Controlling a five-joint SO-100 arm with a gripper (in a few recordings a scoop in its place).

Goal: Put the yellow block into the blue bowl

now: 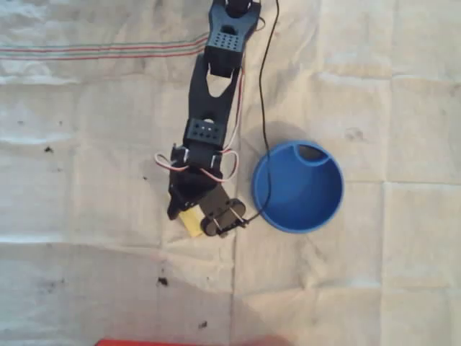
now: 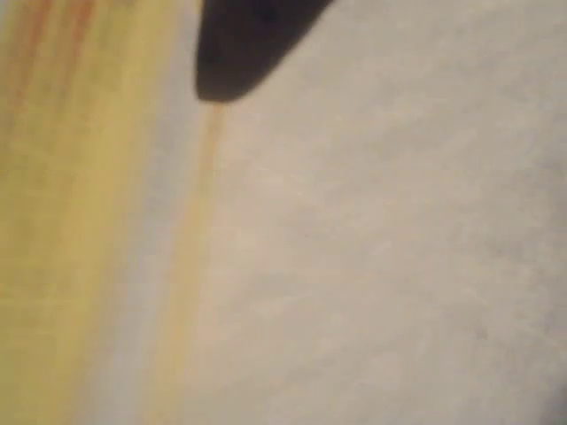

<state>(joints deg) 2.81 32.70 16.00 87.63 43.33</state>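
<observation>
The yellow block lay flat on the cloth, left of the blue bowl, mostly hidden under the gripper; I couldn't tell the claw's state. Up close it blurred.

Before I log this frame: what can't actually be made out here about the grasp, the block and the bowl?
- Gripper jaws: overhead view, the arm's own body covers them; open or shut cannot be told.
- Yellow block: overhead view, just a corner shows under the arm; contact unclear.
- Wrist view: block is a blurred yellow smear, too close to read.
- Blue bowl: a black cable crosses its left part.
</observation>
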